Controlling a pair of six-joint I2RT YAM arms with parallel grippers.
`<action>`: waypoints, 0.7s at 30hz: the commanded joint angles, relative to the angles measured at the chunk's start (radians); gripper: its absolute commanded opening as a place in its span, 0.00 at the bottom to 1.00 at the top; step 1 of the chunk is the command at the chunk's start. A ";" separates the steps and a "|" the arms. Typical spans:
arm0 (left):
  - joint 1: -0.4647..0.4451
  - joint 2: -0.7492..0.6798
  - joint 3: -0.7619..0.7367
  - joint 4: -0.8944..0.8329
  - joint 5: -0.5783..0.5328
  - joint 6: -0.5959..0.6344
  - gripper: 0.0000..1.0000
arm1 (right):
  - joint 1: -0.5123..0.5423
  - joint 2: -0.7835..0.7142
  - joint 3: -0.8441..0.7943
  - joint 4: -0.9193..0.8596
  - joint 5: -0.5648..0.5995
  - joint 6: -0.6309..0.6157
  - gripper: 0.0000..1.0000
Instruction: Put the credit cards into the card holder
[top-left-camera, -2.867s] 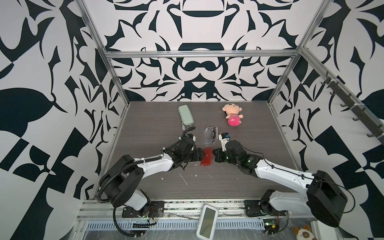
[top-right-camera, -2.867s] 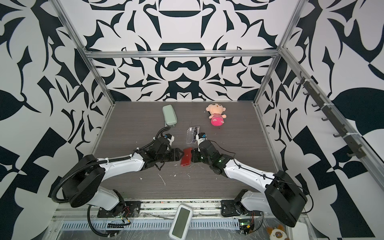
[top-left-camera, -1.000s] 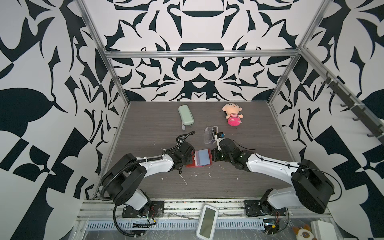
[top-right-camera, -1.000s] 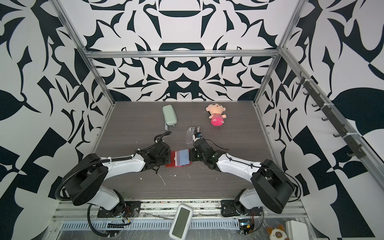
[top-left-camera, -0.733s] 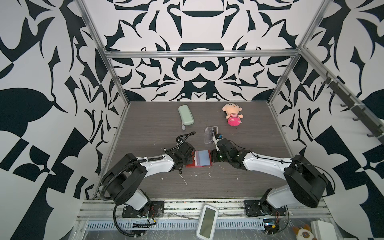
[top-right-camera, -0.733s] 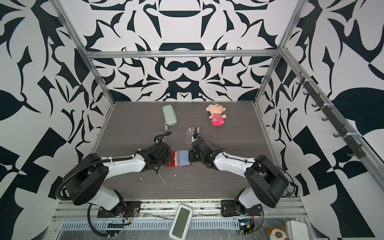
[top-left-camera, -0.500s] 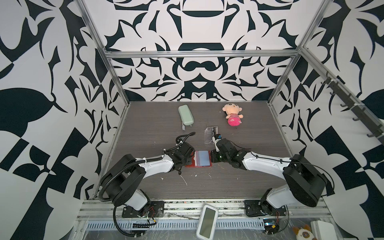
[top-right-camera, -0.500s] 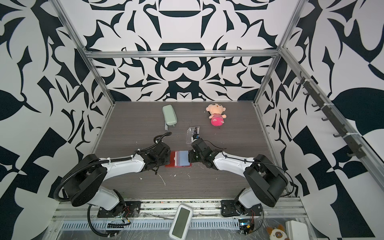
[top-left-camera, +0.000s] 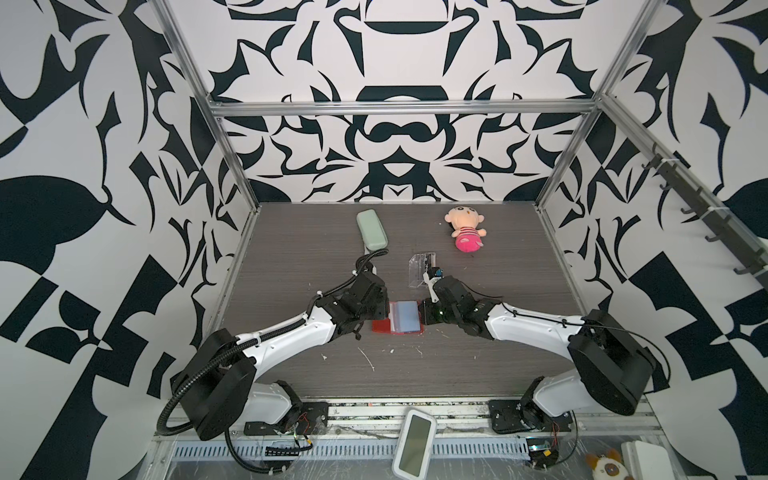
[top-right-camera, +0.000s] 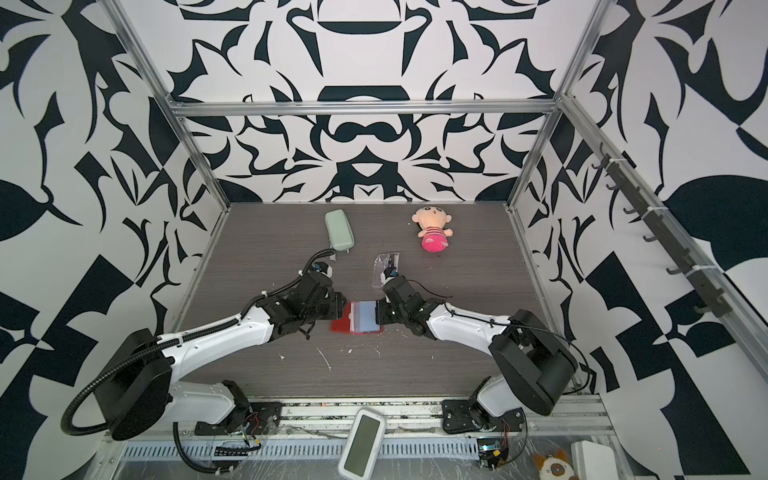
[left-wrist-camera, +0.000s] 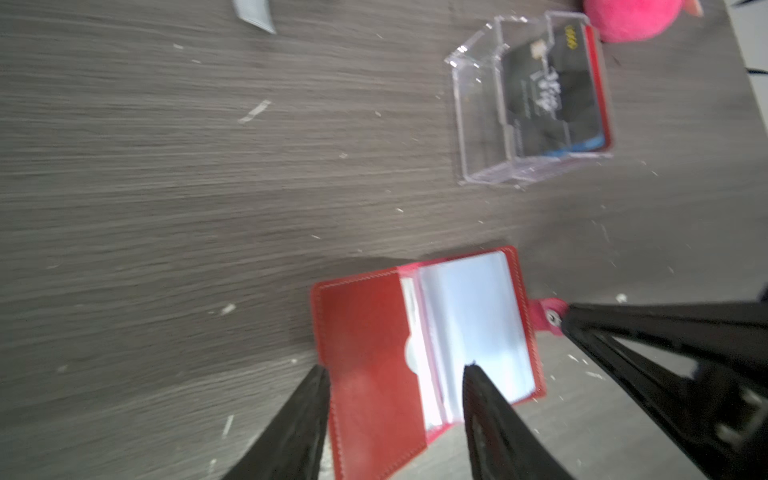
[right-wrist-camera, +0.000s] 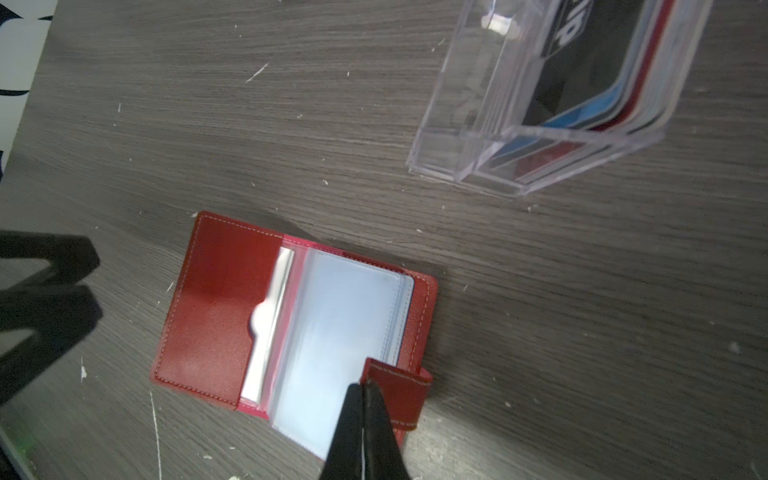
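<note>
Lying open, the stitched red card holder (right-wrist-camera: 216, 307) bares glossy clear sleeves (right-wrist-camera: 340, 324).

On the dark wood-grain table (top-left-camera: 498, 365), with its middle as the clock's centre, a pale green oblong case (top-left-camera: 372, 230) lies at eleven o'clock, near the back edge. A plush doll (top-left-camera: 464, 230) with a pink striped body lies face up at one o'clock. A clear acrylic box (top-left-camera: 420, 270) sits just off centre toward twelve. Small white flecks (top-left-camera: 368, 358) scatter toward six. Past the front edge, at six, rests a white device with a grey screen (top-left-camera: 414, 446). At five, a small cat plush (top-left-camera: 606, 468) lies beside a white box (top-left-camera: 638, 457). Dark hooks (top-left-camera: 706, 216) line the wall at three.
</note>
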 joint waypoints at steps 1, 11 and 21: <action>-0.002 0.053 0.026 0.054 0.124 0.011 0.54 | -0.002 0.002 0.026 0.038 -0.013 0.015 0.00; -0.002 0.244 0.093 0.116 0.213 -0.089 0.49 | -0.002 0.033 0.015 0.061 -0.021 0.027 0.00; -0.002 0.323 0.109 0.159 0.270 -0.110 0.45 | -0.002 0.072 0.003 0.089 -0.031 0.034 0.00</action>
